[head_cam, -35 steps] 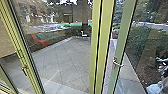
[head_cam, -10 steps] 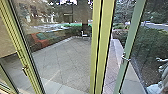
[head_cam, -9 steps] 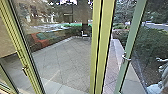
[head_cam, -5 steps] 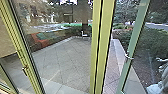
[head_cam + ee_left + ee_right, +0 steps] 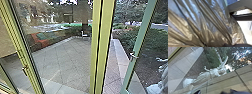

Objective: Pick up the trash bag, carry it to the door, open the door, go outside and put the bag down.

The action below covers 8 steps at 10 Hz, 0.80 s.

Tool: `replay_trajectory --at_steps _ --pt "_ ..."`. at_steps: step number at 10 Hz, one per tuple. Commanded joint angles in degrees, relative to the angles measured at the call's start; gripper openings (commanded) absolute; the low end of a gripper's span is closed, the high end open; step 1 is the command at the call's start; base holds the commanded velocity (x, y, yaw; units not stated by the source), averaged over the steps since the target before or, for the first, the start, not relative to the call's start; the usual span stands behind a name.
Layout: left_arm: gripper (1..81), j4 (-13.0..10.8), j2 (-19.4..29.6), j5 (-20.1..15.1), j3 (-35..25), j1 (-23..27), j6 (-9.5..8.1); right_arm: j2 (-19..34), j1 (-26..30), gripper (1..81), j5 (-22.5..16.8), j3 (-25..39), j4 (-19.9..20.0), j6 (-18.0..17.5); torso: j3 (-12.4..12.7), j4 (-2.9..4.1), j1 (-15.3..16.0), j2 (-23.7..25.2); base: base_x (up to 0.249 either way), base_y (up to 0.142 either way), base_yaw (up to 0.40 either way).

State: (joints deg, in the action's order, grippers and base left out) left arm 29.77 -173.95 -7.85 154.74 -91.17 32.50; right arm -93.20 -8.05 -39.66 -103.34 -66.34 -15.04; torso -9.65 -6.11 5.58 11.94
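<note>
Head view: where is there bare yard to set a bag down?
Mainly the paving between the left door frame and the middle posts, as far as the white chair. A narrower patch lies between those posts and the slanting door edge. It looks crowded by the orange seat at far left, and by the hedge and white statue on the right.

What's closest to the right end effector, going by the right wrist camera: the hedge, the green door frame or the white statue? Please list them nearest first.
1. Green door frame: crossing in front of the paving outside.
2. White statue: outdoors, beyond the frame; the head view has it at the far right.
3. Hedge: behind the statue, whose raised arm overlaps it.
</note>
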Motion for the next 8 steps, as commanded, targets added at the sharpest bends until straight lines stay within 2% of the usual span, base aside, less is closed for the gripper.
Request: replay_trajectory --at_steps 1,2,4,6,8 --pt "1.0 0.11 -0.35 -5.07 -0.31 1.39 0.11 3.86 6.32 81.1 -10.77 4.46 21.38 -1.04 0.00 0.00 0.00 0.00 0.000 0.000 0.000" --pt "1.0 0.11 -0.35 -5.07 -0.31 1.48 0.20 4.39 6.76 81.1 -13.68 7.45 28.77 -1.22 0.00 0.00 0.00 0.00 0.000 0.000 0.000" --pt "1.0 0.11 -0.62 -5.07 -0.31 1.48 0.28 4.75 6.24 81.1 -16.33 10.62 43.01 -1.22 0.00 0.00 0.00 0.00 0.000 0.000 0.000" --pt "1.0 0.12 -0.62 -5.07 -0.31 1.48 0.37 4.66 4.13 81.1 -17.64 11.85 52.24 -1.30 0.02 0.00 -0.02 0.02 0.000 0.000 0.000" --pt "1.0 0.03 -0.88 -5.07 -0.31 1.48 0.37 4.04 -2.71 81.1 -17.65 14.92 63.16 -1.74 0.02 0.00 0.00 0.02 0.000 0.000 0.000"
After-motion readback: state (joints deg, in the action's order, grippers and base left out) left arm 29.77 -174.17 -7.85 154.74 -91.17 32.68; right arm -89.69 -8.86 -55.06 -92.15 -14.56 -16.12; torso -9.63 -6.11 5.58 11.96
